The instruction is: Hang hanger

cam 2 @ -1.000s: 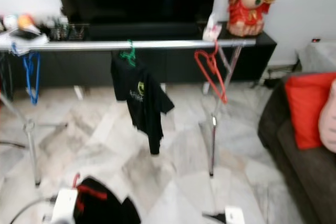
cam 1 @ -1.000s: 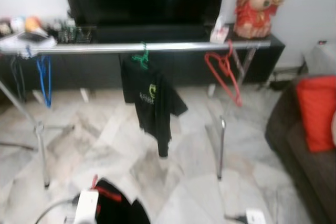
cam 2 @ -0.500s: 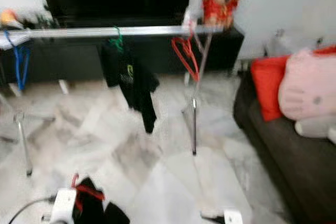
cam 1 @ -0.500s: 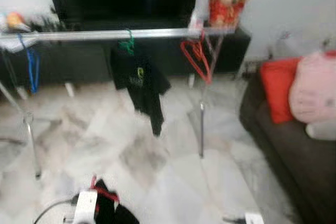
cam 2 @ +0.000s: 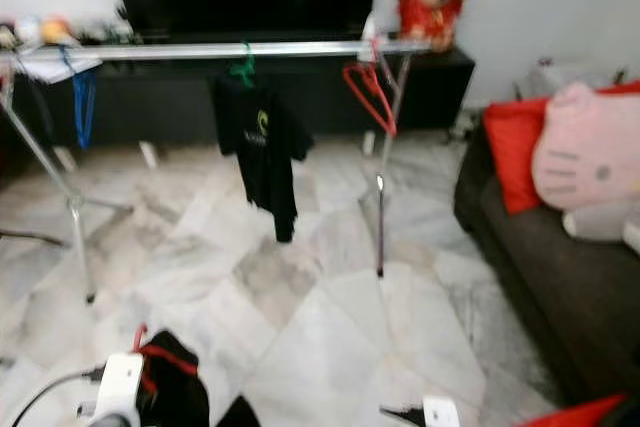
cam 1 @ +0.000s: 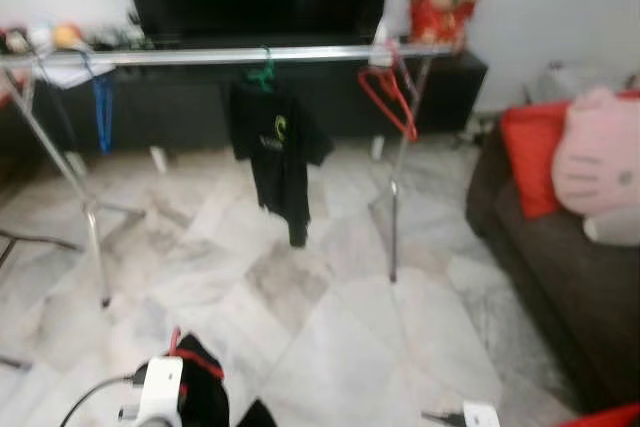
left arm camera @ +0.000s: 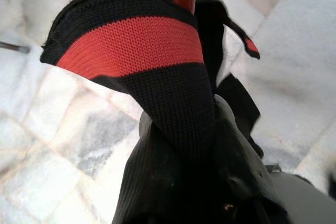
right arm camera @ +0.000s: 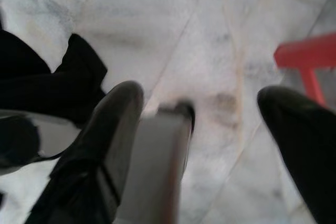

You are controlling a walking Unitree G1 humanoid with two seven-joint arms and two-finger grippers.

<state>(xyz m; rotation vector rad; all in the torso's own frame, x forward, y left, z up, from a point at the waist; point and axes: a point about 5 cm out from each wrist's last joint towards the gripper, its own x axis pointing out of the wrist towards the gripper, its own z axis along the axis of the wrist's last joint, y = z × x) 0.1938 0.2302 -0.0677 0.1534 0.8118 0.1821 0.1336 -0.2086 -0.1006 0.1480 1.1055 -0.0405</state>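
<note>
Between frames the camera swung, and the left gripper shifted slightly. Left gripper (left arm camera: 202, 129) clamped a red-hangered black garment (left arm camera: 131, 45); right gripper (right arm camera: 199, 129) gaped empty. Rail (cam 1: 250, 53) stood well apart; hanging remained outstanding.

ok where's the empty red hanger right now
In the head views the empty red hanger hangs near the right end of the metal rail, just right of the black shirt on its green hanger.

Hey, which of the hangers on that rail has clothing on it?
The green hanger near the middle of the rail: a black T-shirt hangs from it. The blue hanger and red hanger are bare.
</note>
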